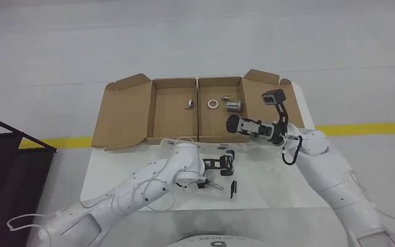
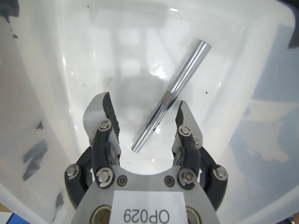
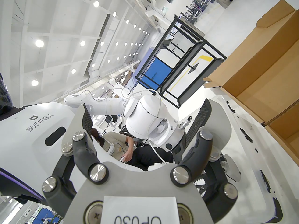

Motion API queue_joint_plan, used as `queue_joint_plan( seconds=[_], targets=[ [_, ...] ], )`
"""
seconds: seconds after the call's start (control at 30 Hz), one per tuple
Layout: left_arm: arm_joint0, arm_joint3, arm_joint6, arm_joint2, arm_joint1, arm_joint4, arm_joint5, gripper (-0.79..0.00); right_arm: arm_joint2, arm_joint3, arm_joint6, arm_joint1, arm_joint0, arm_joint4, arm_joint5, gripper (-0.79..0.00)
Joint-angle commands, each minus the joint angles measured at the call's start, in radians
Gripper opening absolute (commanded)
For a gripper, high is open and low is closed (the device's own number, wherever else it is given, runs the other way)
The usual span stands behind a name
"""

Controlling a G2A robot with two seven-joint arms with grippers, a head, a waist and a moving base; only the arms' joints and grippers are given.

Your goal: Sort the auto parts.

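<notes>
One steel rod [image 2: 184, 75] is seen lying slantwise on the floor of a white tub [image 2: 42, 59]. It is framed by the left gripper [image 2: 144, 101], whose jaws are spread apart on either side of the rod's nearer end, without touching it so far as can be judged. The gripper is held low inside the tub and pointed at its floor, which is judged to be a stance for closing on the rod. Because the rod lies at an angle across the gap rather than square to the pads, a turn of the wrist may be called for before a firm pinch can be made. A smooth round bar can be expected to roll or slip if it is caught off-centre. Beyond the tub a cardboard box [image 1: 173, 123] is set with its flaps folded out, divided into two compartments. One small metal part [image 1: 190, 104] is placed in the left one, while a pale ring [image 1: 212, 104] and a metal block [image 1: 233, 106] are placed in the right one, so parts appear to be grouped by compartment. The right gripper [image 1: 237, 125] is held above the near edge of the right compartment, with its jaws wide apart and nothing between them. It is tilted up from the table, which is judged to keep it out of the left arm's way. Sorting is judged to be partly done, with the rod not yet lifted.
</notes>
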Motion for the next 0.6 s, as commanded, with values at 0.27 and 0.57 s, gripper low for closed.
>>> queue_joint_plan(
  seconds=[0.27, 0.57],
  targets=[
    [-0.011, 0.011, 0.001, 0.009, -0.006, 0.006, 0.01, -0.785, 0.0, 0.0, 0.0, 0.0, 0.0, 0.0, 0.0, 0.0],
    [-0.004, -0.02, -0.013, -0.007, 0.004, 0.023, 0.014, -0.785, 0.0, 0.0, 0.0, 0.0, 0.0, 0.0, 0.0, 0.0]
  ],
)
